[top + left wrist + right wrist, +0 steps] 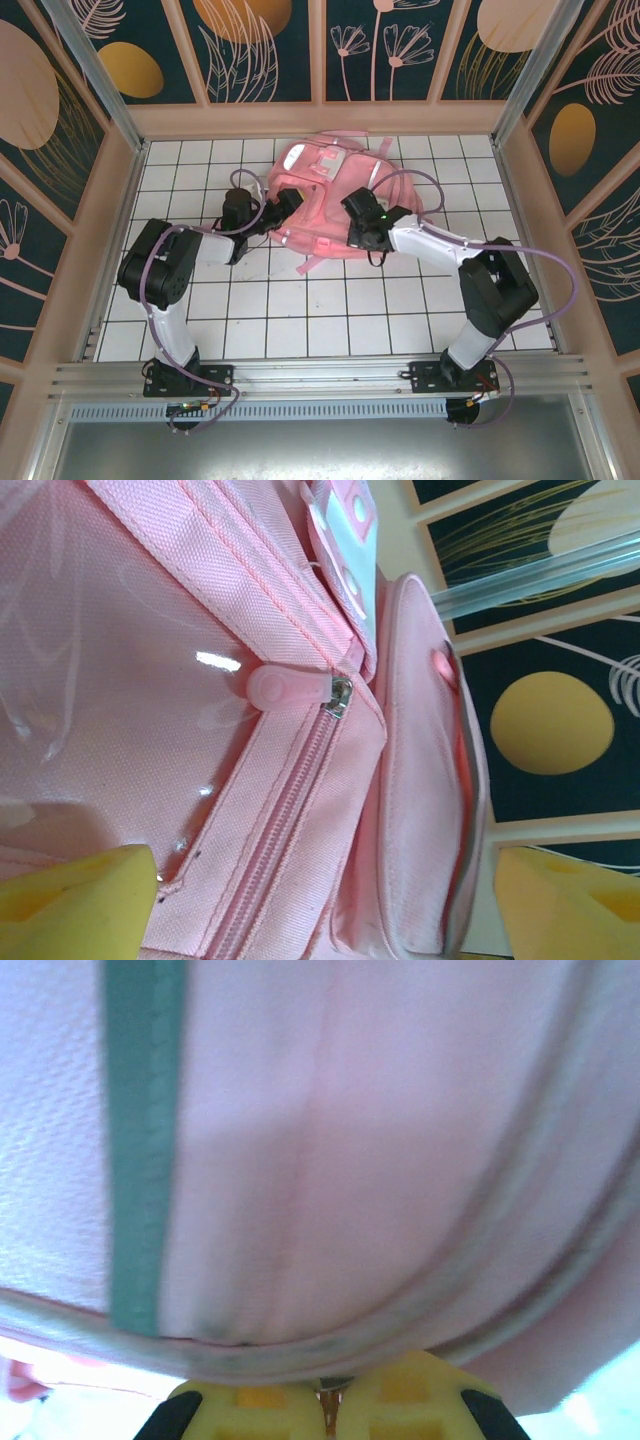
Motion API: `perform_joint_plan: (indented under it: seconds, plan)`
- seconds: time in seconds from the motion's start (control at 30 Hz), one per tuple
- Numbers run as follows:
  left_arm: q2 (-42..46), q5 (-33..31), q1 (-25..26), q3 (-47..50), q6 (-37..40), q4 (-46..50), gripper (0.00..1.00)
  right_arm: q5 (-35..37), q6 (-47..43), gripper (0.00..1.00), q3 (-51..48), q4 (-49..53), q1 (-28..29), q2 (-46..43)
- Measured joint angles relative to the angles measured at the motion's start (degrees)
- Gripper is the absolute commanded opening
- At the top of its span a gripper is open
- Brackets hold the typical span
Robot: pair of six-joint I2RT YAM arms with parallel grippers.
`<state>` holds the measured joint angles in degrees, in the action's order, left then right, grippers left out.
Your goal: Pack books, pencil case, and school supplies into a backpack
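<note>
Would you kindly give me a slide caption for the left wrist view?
Open left gripper facing the backpack, its translucent pink zipper pull lying just ahead.

It was a robot test cell in a lab, not a lived-in room. The desk (330,310) was a white board ruled in a grey grid. Printed panels (265,50) of gold discs and pale leaves on dark teal, set in peach frames, boxed it in at nine, twelve and three o'clock. At six o'clock an aluminium rail (320,375) carried the left arm (160,270) and the right arm (490,290), bolted down and trailing purple cables (576,288). Bare metal posts (90,65) stood at the far corners.
</note>
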<state>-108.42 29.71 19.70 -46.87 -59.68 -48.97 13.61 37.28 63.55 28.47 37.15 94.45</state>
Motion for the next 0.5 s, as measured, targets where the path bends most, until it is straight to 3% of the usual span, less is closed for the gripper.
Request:
perform_joint_plan:
  seconds: [0.33, 0.5]
  plan:
    - [-1.9, -1.0, -4.6, -6.5, 4.2, 6.1, 0.88, -3.6, -13.0, 0.0, 0.9, 0.7, -7.8, -0.5]
    - [-7.1, -3.1, -6.3, -15.1, 6.2, 10.1, 0.87, -13.3, -16.0, 0.0, 1.7, 1.7, -7.2, -0.4]
